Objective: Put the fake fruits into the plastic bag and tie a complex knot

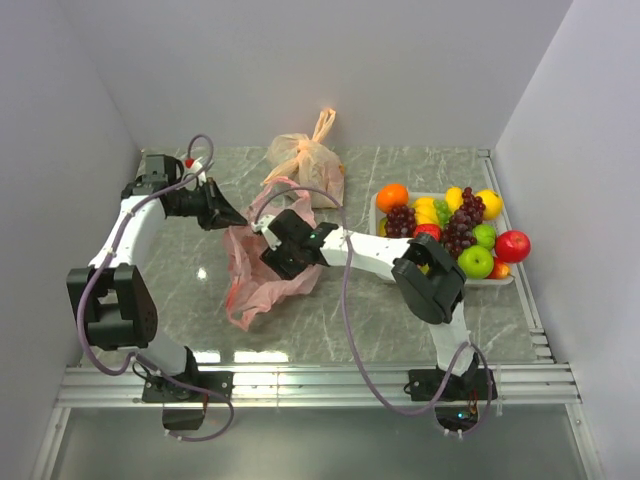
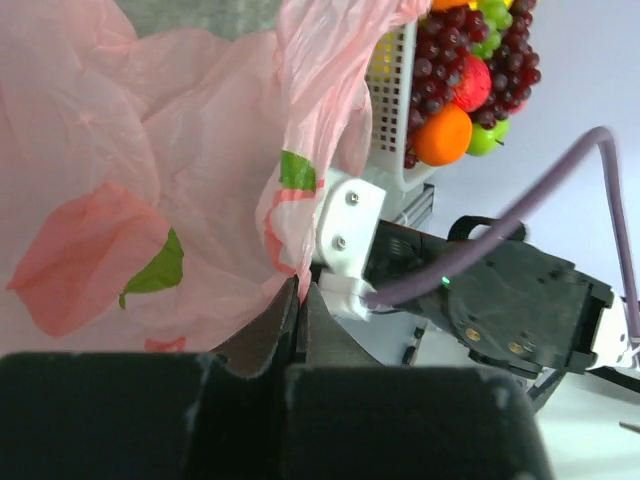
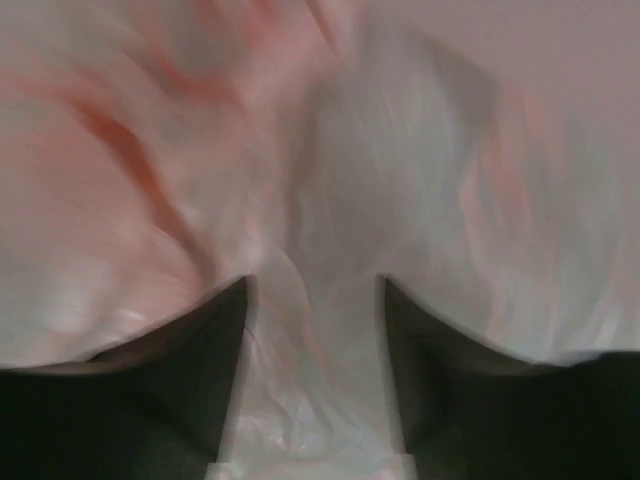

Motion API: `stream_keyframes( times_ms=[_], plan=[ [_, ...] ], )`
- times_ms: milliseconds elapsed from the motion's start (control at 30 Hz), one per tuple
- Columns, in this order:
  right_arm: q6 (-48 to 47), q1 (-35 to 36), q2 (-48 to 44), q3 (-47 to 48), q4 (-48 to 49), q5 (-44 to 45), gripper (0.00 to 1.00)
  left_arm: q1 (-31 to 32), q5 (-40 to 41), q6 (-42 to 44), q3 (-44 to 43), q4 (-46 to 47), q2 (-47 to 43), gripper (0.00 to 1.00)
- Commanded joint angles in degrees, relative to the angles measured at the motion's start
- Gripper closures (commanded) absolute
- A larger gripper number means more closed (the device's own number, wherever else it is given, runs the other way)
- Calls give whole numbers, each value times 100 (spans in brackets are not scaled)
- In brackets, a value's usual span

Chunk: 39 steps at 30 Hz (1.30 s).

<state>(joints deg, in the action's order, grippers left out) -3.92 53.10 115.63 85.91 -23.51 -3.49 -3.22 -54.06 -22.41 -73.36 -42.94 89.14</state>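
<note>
Blurred beyond parted right hand: thin pink-red plastic bag, edge clamped in left hand; glossy fake fruits heaped in white basket

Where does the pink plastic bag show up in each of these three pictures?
Top external: the plastic bag lies crumpled, centre-left.
Left wrist: upper left, edge pinched by the left gripper.
Right wrist: blurred, filling the frame beyond the right gripper.
Shared landmark: the orange, right of centre in top and left-wrist views.
</note>
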Motion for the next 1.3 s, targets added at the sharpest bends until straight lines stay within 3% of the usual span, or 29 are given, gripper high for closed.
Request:
stream_keyframes(
  times_ms=[0,100,167,267,300,400,633,800,967,1033,1067,1100,1267],
  plan=[
    [85,34,-207,-143,-198,822,30,-248,70,544,-336,-407,-2,100],
    [67,-54,-339,-373,-391,1104,29,-310,738,1062,-547,-698,7,98],
    [50,-80,-392,-417,-523,1157,29,-310,914,1353,-530,-716,-54,90],
    [84,-72,-393,-233,-716,1105,29,-284,1152,1564,-521,-724,-125,65],
    [154,-72,-401,-163,-769,1078,29,-267,1170,1660,-539,-794,-151,46],
    [286,-54,-489,118,-866,894,29,-170,1240,1766,-486,-891,-309,28],
    [559,-37,-376,909,-1375,937,29,278,2010,1671,31,-752,-916,9],
    [647,-37,-296,936,-1455,1069,29,533,2936,1424,392,-663,-1013,18],
    [612,-54,-129,962,-1428,1210,29,568,2902,1389,718,-558,-934,30],
    [594,-63,-85,989,-1464,1158,29,568,2744,1389,701,-505,-864,40],
    [542,-72,-128,946,-1446,931,29,568,2595,1371,683,-505,-803,55],
    [507,-63,-216,884,-1385,850,29,568,2550,1363,657,-488,-785,62],
    [6,-203,-1199,752,-1332,-316,29,551,1900,1231,420,-444,-872,94]
  ],
)
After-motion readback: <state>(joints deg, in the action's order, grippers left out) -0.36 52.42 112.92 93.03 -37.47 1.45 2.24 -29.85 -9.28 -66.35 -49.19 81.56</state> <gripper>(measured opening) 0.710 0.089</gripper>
